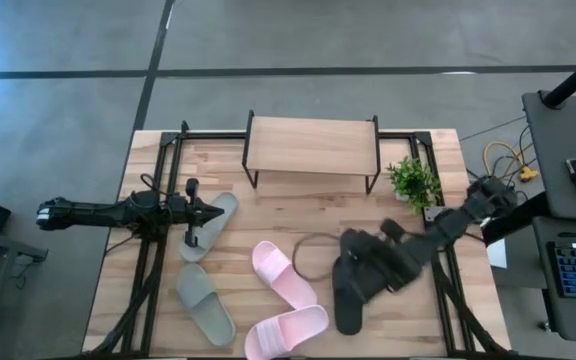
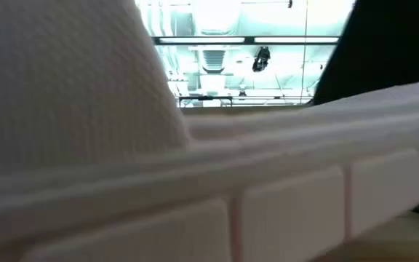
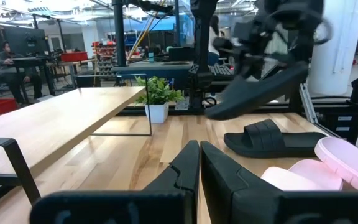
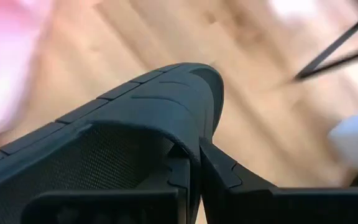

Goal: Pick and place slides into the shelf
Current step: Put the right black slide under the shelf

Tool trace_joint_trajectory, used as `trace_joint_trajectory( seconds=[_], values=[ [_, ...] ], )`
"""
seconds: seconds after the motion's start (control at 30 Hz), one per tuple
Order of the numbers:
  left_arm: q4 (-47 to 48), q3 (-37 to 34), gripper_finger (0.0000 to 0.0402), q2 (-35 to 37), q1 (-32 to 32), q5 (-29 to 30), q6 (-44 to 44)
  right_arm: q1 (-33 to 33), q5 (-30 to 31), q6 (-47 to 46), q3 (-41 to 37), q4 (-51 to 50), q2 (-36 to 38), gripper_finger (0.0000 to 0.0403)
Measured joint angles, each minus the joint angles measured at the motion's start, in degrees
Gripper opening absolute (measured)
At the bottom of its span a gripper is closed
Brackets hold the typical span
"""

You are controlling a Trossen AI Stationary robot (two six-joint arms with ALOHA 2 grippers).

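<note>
High view first: the right gripper [image 1: 360, 262] is clamped on a black slide [image 1: 368, 252] and holds it above the table [image 1: 438, 200], over the second black slide [image 1: 347, 300], which lies flat on the wood near the front right. Right wrist view shows that gripper's fingers pinched together on the edge of the held slide's strap. Left wrist view shows the held slide tilted in the air, clear of the one lying below it. On the other side of the table, the left gripper [image 1: 208, 213] has its fingers pressed together with nothing between them, over a grey-green slide [image 1: 211, 224]; its partner [image 1: 204, 302] lies nearer the front. Two pink slides [image 1: 286, 301] sit in the front middle. Behind them the shelf [image 1: 313, 145] stands at the table's back edge, its plank top bare, with a small potted plant [image 1: 413, 182] just to its right.
</note>
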State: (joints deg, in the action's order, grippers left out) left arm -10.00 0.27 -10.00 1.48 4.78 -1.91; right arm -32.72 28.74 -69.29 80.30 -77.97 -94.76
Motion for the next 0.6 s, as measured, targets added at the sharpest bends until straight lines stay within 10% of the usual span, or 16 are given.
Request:
trace_joint_trajectory(
  seconds=[0.6],
  values=[
    [0.0,0.0,0.0000,0.0,0.0,0.0,0.0,24.8,9.0,38.9,-1.5,6.0,-12.4,0.0026]
  ],
)
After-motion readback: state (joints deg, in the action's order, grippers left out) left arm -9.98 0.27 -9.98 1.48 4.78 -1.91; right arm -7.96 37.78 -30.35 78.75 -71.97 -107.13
